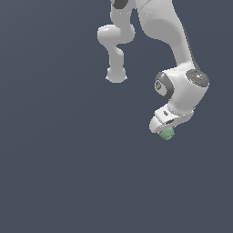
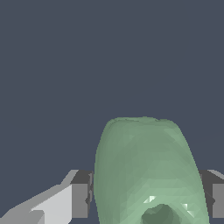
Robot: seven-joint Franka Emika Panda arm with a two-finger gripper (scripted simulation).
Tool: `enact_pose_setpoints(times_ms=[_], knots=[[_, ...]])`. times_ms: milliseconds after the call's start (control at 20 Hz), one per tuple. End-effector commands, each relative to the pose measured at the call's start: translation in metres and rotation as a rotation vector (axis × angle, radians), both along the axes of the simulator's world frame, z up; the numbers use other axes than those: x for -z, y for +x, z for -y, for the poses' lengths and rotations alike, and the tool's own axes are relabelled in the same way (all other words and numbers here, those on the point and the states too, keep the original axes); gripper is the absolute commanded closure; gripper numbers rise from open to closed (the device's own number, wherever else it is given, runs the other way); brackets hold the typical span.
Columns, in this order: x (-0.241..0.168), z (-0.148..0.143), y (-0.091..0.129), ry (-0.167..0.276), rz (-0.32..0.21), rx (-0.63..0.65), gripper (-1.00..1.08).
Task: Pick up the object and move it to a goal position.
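**Wrist view: green blob held between the fingers, hold exposed to slip risk**

Wrist view shows the pale green lumpy blob point(image 2: 146, 170) sitting between the two dark finger pads point(image 2: 81, 199) of the claw point(image 2: 148, 200), one pad on each flank. Both pads appear to touch its sides, with no gap visible on either side. The claw is judged closed on the blob and gripping it. A dimple shows on the blob's near face, close to the claw body.

Exterior view shows the blob point(image 1: 167, 133) just below the claw point(image 1: 164, 129), protruding from under the white hand. The arm point(image 1: 182, 86) carries it over a plain dark surface point(image 1: 68, 182). Whether the blob is clear of that surface cannot be told, as no shadow or contact line is visible. No goal marker is visible in either view.

Risks, as judged from this state:

- Slip. The blob is rounded and uneven, so pad contact is likely over small patches. A fast or jerky transfer could let it rotate or slide out.
- Overhang. Much of the blob extends beyond the fingertips. A shallow hold would make it prone to pivoting between the pads.
- Early release. With no goal visible, opening the claw off position would drop the blob short.
- Drag. If the blob is low, sideways travel could scrape it against the surface and dislodge it.
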State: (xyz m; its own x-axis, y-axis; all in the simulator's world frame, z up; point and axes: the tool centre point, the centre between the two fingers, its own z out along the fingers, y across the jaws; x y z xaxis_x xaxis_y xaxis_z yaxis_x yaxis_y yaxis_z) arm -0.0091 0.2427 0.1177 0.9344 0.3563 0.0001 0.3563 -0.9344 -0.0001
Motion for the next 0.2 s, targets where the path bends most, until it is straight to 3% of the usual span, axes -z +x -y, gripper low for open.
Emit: enact_pose_setpoints(times_ms=[0, 150], knots=[[-0.0012, -0.0044, -0.0007, 0.000, 0.000, 0.002, 1.08], [-0.0010, -0.0040, 0.0004, 0.000, 0.000, 0.002, 1.08]])
